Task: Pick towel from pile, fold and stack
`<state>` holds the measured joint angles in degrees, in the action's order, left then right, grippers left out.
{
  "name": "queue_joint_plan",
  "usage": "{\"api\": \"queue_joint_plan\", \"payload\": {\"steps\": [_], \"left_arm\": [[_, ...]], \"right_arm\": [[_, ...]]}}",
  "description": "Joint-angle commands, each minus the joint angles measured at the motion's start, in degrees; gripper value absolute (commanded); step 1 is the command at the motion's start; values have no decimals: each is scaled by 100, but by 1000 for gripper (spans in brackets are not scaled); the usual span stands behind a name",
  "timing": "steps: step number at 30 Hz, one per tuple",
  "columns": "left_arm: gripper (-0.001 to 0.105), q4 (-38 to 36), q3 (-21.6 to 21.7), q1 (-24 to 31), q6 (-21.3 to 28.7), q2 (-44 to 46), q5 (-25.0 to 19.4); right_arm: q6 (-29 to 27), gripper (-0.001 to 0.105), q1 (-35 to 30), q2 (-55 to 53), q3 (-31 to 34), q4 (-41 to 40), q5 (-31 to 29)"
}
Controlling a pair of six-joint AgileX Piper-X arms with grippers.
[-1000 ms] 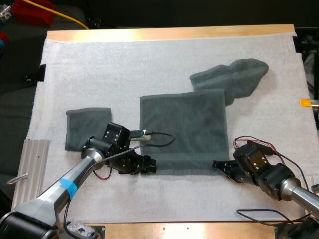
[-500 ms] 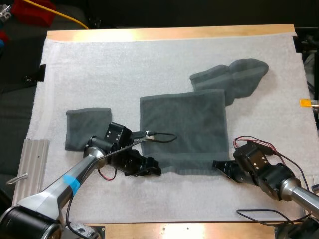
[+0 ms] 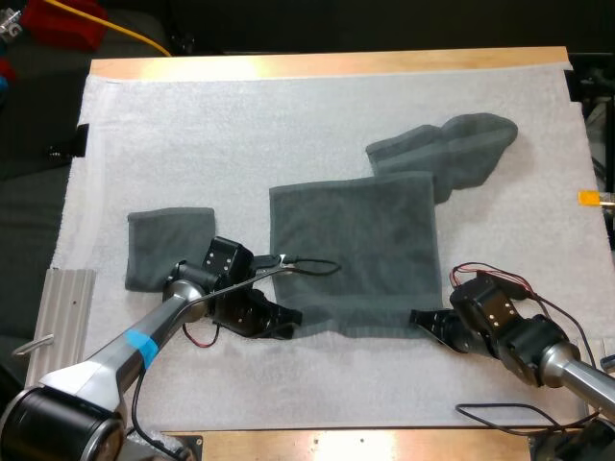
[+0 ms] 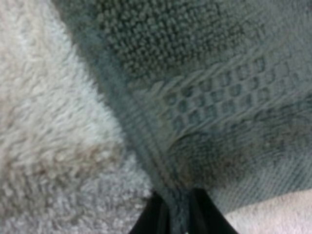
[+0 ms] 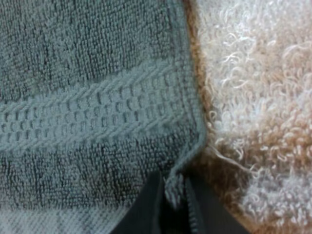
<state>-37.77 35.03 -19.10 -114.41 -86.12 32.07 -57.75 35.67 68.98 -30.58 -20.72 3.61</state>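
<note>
The towel (image 3: pixel 356 240) lies spread, square to the mat (image 3: pixel 288 125).

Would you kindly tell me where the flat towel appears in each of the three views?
High view: flat towel at the middle of the white mat.
Left wrist view: its near left corner pinched in the left gripper.
Right wrist view: its near right corner pinched in the right gripper.
Shared landmark: the white mat beside the towel's edge.

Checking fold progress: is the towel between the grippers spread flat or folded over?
Spread flat: the towel lies as one open rectangle on the mat, its near corners pinched by the left gripper and right gripper.
</note>
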Motion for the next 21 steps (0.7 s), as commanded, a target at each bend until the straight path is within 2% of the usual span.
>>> {"api": "queue_joint_plan", "payload": {"steps": [1,10,14,18,21], "left_arm": [[0,24,-113,-48,137,-191,-297],[0,-362,-113,-48,656,195,-693],[0,-703,-113,-48,893,842,-987],[0,-934,-113,-48,1019,1519,-1080],[0,-1137,-113,-48,1020,1889,-1077]], "right_arm": [[-45,1,-15,9,10,-94,47],[-86,1,-15,9,10,7,124],[-751,1,5,-134,-75,37,541],[-1193,1,169,-459,-296,-336,13],[-1359,1,222,-677,-448,-698,-40]]}}
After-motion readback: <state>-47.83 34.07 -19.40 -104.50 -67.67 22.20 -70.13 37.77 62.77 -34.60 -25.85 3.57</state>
